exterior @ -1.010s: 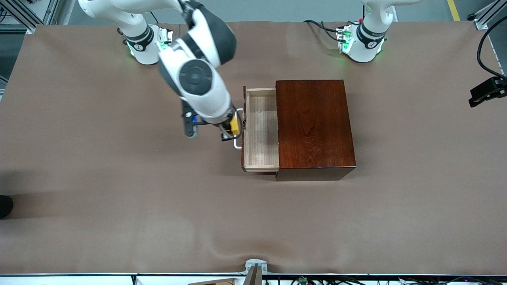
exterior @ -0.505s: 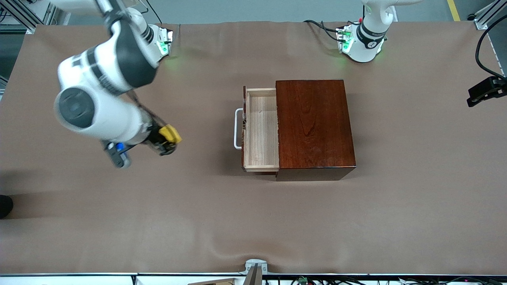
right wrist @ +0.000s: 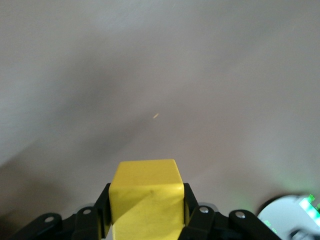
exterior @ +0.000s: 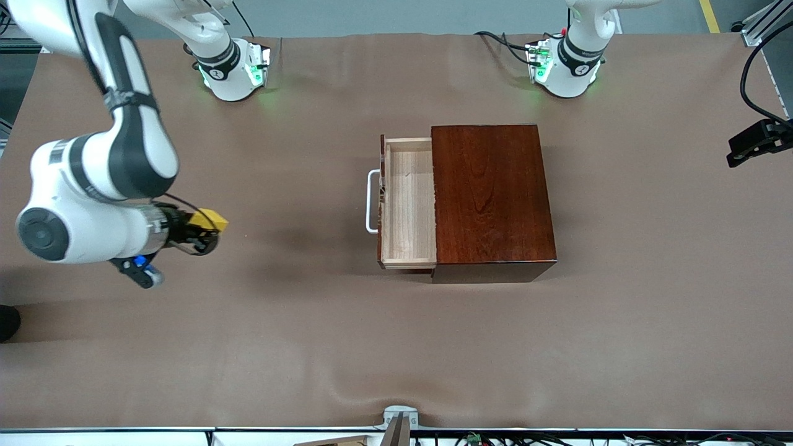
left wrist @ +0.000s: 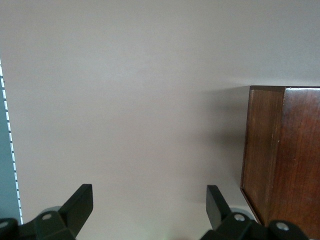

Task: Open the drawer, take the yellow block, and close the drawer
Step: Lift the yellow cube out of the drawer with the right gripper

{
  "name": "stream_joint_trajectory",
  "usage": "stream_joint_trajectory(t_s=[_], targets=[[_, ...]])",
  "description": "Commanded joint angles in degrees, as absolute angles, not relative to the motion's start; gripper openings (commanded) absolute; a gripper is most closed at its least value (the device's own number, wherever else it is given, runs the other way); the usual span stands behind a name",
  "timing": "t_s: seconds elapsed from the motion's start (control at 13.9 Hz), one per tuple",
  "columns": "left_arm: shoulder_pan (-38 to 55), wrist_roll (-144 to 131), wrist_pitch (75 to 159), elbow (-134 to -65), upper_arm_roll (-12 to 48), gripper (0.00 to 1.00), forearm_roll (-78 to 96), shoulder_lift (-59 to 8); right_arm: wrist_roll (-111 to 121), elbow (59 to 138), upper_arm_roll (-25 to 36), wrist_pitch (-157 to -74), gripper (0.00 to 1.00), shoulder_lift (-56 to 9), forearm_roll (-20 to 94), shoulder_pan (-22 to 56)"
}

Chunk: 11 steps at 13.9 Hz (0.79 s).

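Front view: yellow block (exterior: 209, 219) is pinched by right gripper (exterior: 204, 232) fingers over bare table (exterior: 297, 322), well clear of the open drawer (exterior: 407, 204), whose handle (exterior: 372, 201) faces it; left gripper (left wrist: 150, 212) fingers are spread, parked.

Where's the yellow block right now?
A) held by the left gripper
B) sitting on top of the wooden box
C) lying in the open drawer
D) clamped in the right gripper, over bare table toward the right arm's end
D: the right gripper is shut on the yellow block over bare table toward the right arm's end, and the open drawer shows only pale wood inside.
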State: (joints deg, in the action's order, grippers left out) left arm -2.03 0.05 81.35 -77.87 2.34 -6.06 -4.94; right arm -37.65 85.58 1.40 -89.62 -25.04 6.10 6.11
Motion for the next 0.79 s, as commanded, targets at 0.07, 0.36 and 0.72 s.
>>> stream_joint_trajectory(t_s=[0.07,0.36,0.72], targets=[[-2.37,2.37,80.07,-77.43,2.64,1.0,-7.03,-3.78,-21.76,92.35,0.26,-95.43,0.0,-23.91,4.13,-1.21],[-2.37,2.72,77.44,-77.43,2.64,1.0,-6.5,-1.59,-8.64,97.02,0.26,-103.78,0.0,-24.43,-3.84,-7.1],[-2.81,2.72,77.25,-78.39,2.02,1.0,-4.57,-2.63,1.57,101.84,0.35,-110.97,0.0,-26.1,-5.97,-14.31]])
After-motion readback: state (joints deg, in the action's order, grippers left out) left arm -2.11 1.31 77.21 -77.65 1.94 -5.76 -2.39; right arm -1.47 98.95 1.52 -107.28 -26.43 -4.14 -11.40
